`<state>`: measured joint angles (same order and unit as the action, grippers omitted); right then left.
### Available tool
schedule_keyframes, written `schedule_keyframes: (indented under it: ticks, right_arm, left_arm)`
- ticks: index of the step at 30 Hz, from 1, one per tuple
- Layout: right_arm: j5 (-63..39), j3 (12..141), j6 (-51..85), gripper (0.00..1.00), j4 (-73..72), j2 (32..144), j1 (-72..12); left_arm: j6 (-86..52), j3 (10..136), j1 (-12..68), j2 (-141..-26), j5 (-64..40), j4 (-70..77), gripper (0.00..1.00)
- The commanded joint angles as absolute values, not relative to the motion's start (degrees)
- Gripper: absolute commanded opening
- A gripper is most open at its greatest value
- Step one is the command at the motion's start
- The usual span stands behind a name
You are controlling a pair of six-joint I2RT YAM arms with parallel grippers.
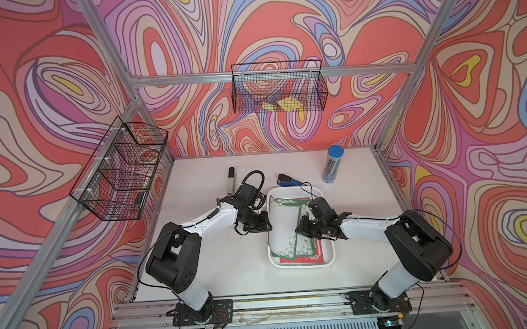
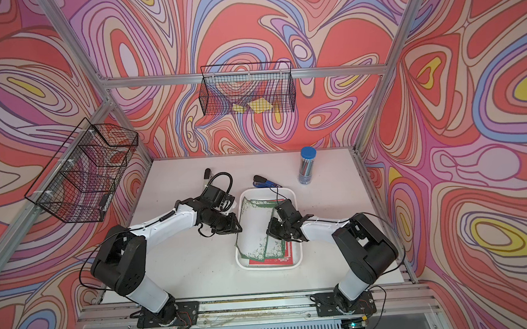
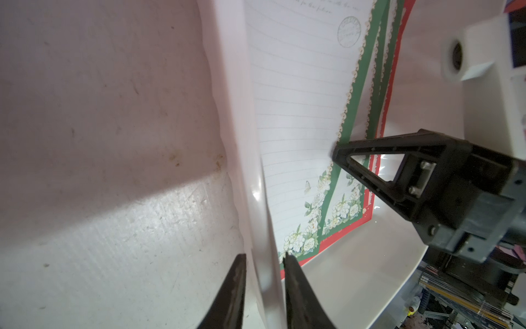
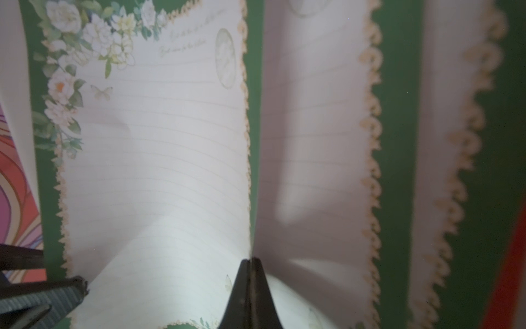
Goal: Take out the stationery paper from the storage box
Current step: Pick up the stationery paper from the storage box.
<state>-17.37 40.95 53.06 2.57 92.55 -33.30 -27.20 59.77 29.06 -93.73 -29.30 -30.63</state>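
**Though pinched on one edge, not yet lifted clear**

Where gripped, stands above the middle of the box [image 1: 302, 266]. Clenched there by the right gripper [image 4: 250, 260] on the right long edge of the top sheet [image 1: 283, 221] of the paper [image 1: 305, 257], about halfway along. Shown tip against tip in the right wrist view, with that edge folded in between. Bows up from the pinch like an arch and keeps its left long edge inside the box's left rim. Runs lengthwise with the box, near end to far end, in both top views. Leaves the other sheets flat on the box floor underneath: more green borders, then red.

Flanked at the box's left rim by the left gripper [image 3: 264, 255], jaws parted with the glossy rim between them. Cannot tell whether pressing or merely astride. Sits just outside the box's left wall.

Judged from this: already in the right arm's keeping, so falls to that arm to raise. Turns on one relation, the pinch lying toward the box's right side while the free edge lies left, inside the rim. Calls for a lift straight up off the box before any carry sideways. Otherwise likely to drag the free edge along the rim or catch it on the left gripper. Looks floppy as well, so apt to sag and nudge the lower sheets askew. With only one sheet raised, barely begun.
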Motion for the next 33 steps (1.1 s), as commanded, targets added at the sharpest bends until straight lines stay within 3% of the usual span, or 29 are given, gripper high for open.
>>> schedule_keyframes:
  ticks: [1, 9, 18, 33]
  right_arm:
    - [-14.9, 42.0, 52.1, 0.00, 5.3, 91.0, -33.0]
    - [-7.4, 53.1, 40.0, 0.00, 25.6, 84.5, -32.9]
    - [6.4, 70.0, 27.7, 0.00, 49.8, 83.8, -33.1]
    - [24.7, 90.5, 13.5, 0.00, 66.1, 85.8, -36.0]
  left_arm:
    - [-26.6, 60.9, 29.3, -91.6, -28.1, -33.5, 0.33]
    - [-25.7, 63.5, 29.3, -86.5, -23.9, -34.6, 0.48]
    - [-21.7, 64.9, 29.3, -79.1, -15.0, -32.1, 0.50]
    - [-18.7, 60.9, 29.3, -70.8, -11.3, -15.7, 0.51]
